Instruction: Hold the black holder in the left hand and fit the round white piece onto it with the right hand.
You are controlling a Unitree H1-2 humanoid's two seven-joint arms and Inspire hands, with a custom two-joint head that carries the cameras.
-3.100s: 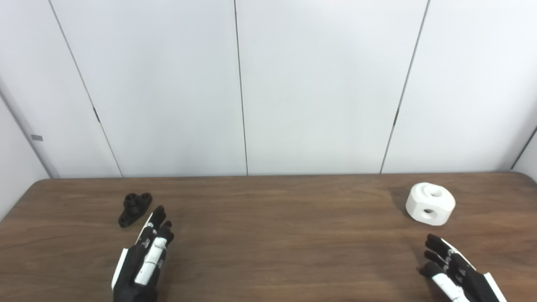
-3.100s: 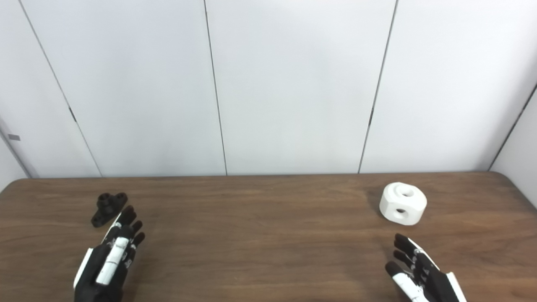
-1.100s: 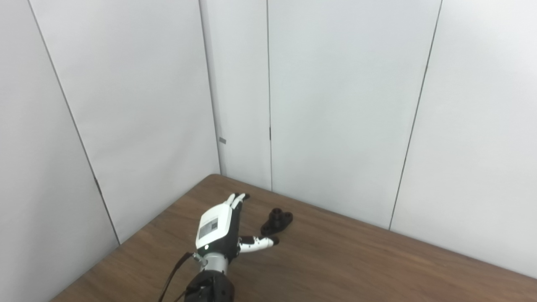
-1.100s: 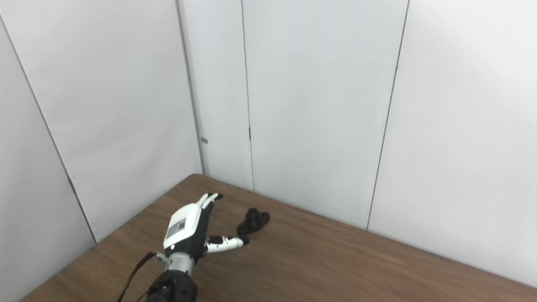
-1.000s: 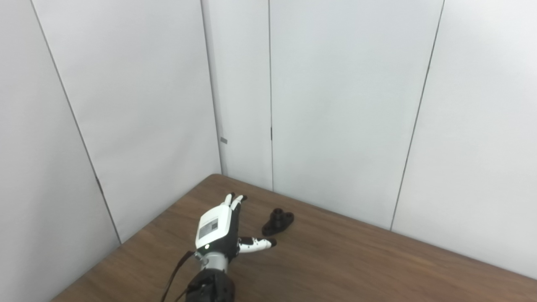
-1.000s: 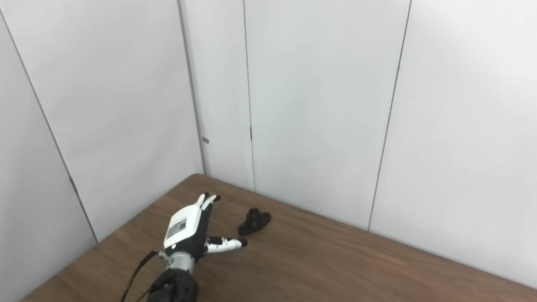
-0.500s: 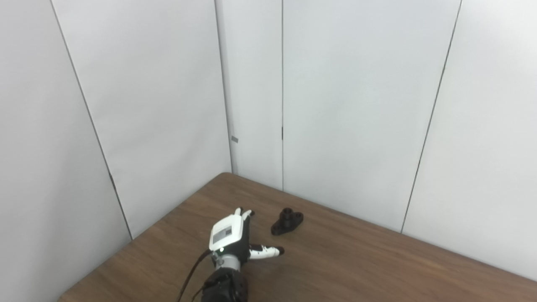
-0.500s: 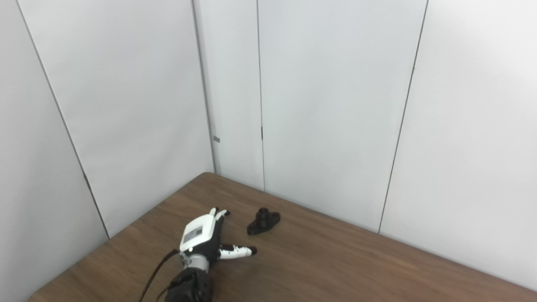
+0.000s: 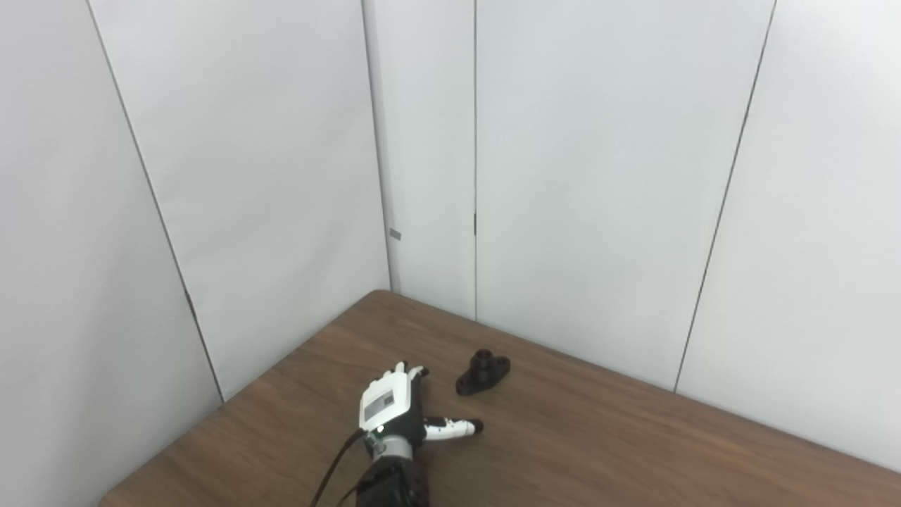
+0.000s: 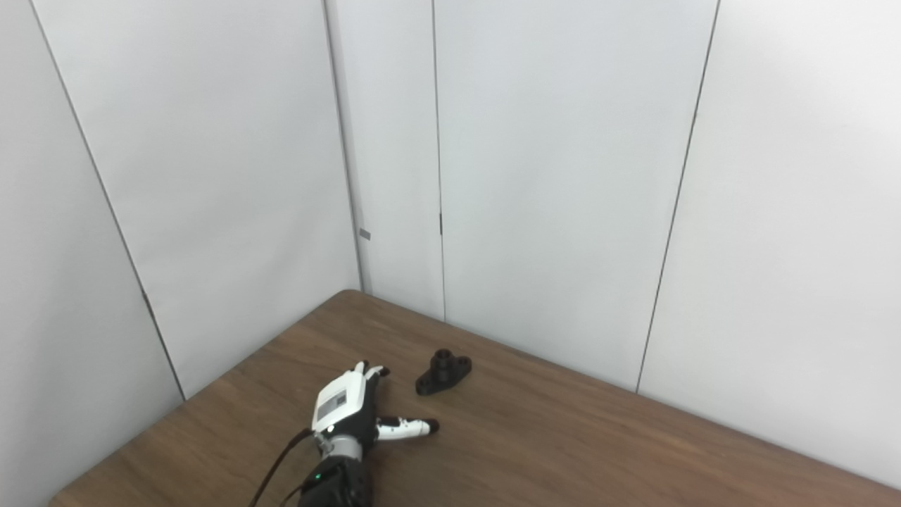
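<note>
Reaching with its empty, spread left hand (image 9: 391, 407), the robot could knock the small black plastic holder (image 9: 483, 372) away across the brown wooden table (image 9: 633, 451).

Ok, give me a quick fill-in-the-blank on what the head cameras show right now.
1. The left hand is ____, holding nothing.
2. The black holder lies on the ____, apart from the hand.
3. The colour of the table is ____.
4. The round white piece is ____ of view.

Missing words: open; table; brown; out
</note>
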